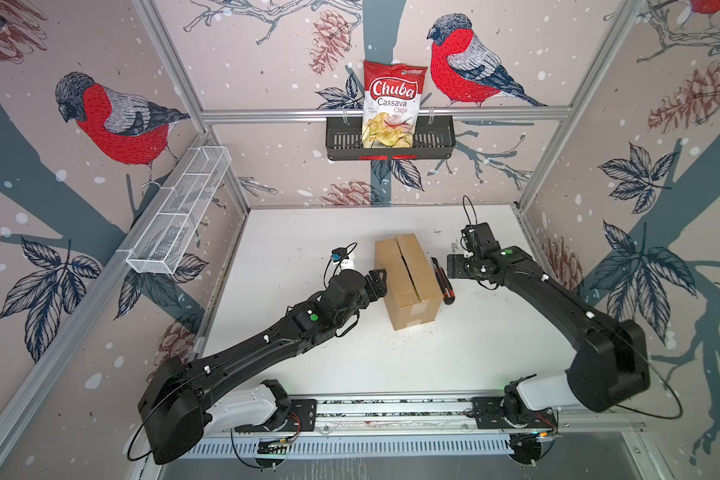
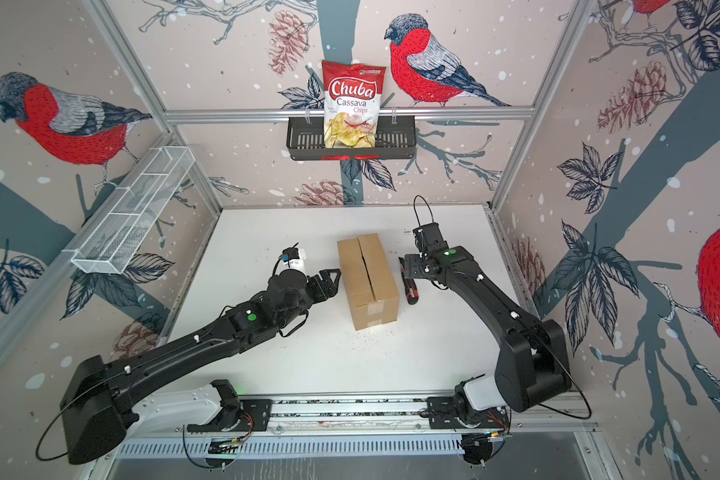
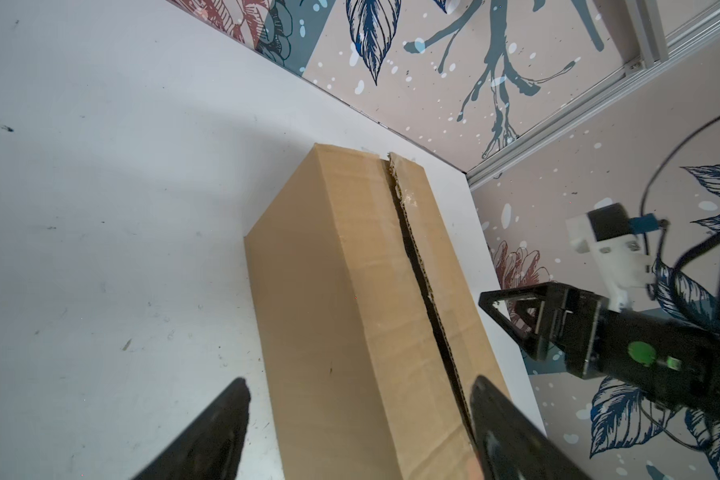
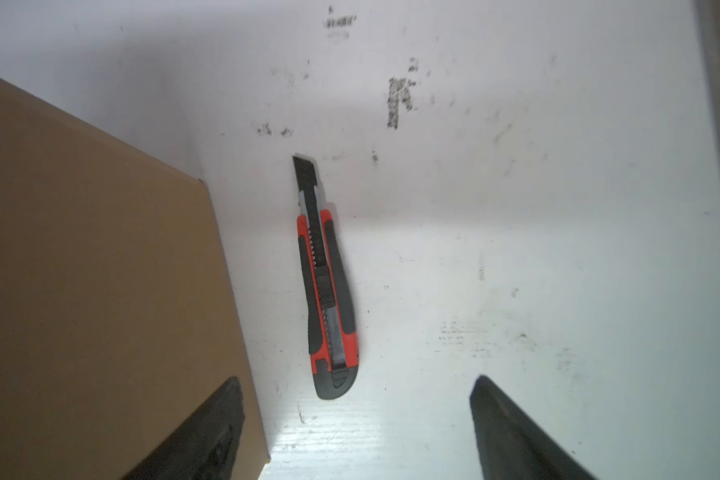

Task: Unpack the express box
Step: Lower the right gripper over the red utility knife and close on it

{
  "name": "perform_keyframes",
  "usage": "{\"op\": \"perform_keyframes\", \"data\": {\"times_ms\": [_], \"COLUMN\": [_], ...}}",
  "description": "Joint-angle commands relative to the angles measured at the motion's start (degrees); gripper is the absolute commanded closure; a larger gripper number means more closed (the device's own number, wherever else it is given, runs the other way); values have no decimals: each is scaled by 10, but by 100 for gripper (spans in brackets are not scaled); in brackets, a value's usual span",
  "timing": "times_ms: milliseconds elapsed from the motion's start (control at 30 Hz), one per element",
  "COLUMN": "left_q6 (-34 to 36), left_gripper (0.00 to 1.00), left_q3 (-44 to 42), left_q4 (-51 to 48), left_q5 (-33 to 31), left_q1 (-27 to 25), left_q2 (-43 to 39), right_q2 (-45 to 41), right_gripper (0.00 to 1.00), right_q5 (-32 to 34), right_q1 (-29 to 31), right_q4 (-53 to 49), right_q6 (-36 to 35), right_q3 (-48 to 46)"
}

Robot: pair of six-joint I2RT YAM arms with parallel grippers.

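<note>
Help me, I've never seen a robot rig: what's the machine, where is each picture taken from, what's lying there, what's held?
Two black robot arms work over a white table, each ending in a gripper. Two pictures look down from overhead; two come from cameras on the arms' wrists. On the table stands a brown cardboard box, top seam slit, flaps down; a red-and-black utility knife lies beside it. The left gripper is by the box, the right gripper near the knife; both are open, holding nothing. A chips bag sits in a black wall basket.
</note>
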Motion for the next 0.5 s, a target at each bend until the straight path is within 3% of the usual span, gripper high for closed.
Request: {"op": "perform_keyframes", "data": {"times_ms": [0,467], "left_q6": [7,5], "left_gripper": [17,17], "left_q3": [12,16], "left_q4": [-11,-36], "left_q5": [-9,-18], "left_q1": [2,5], "left_q2": [4,-6], "right_q2": [36,181], "right_gripper": [17,31], "right_q5": [-64,-75], "right_q1": [-6,-6], "right_q4": [55,110], "right_q6": [-23,-39], "right_q3": [-16,-15]}}
